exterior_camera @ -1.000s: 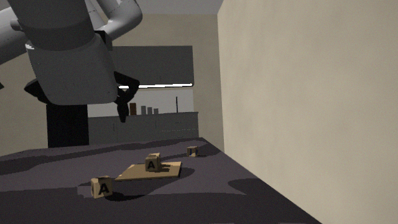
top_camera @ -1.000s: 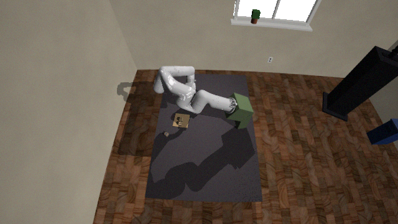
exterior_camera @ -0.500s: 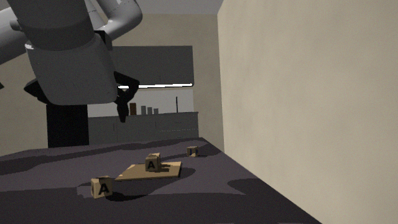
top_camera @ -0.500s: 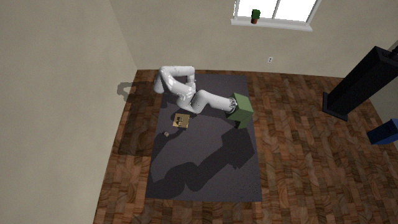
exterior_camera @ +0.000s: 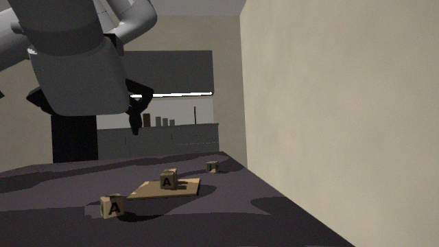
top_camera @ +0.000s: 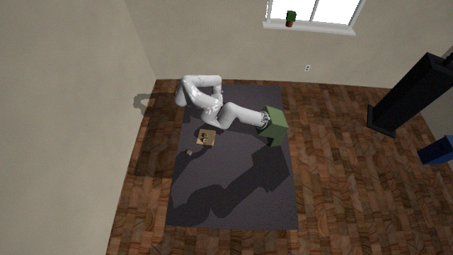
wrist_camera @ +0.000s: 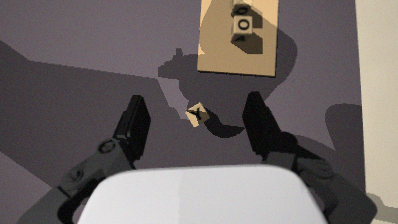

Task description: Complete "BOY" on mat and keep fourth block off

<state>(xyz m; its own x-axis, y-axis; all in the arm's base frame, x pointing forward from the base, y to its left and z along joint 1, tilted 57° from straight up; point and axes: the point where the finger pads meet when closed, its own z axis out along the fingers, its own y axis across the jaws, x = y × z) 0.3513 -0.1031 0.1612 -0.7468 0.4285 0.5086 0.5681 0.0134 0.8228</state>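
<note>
A tan mat (wrist_camera: 239, 37) lies on the dark table top and also shows in the exterior view (exterior_camera: 164, 189). Two blocks stand on it side by side; the nearer one in the wrist view shows an O on top (wrist_camera: 244, 25), and they show in the side view (exterior_camera: 169, 178). A block with Y on top (wrist_camera: 196, 114) lies off the mat, rotated, a short way from its near edge. In the side view it shows an A on its side (exterior_camera: 112, 206). My gripper (wrist_camera: 196, 105) hangs high above this block, open and empty, a finger on each side of it.
A fourth block (exterior_camera: 212, 167) lies off the mat on the far side, near the table edge and the beige wall (exterior_camera: 336, 103); it also shows from above (top_camera: 189, 152). The arm's green base (top_camera: 273, 125) stands on the table's other side.
</note>
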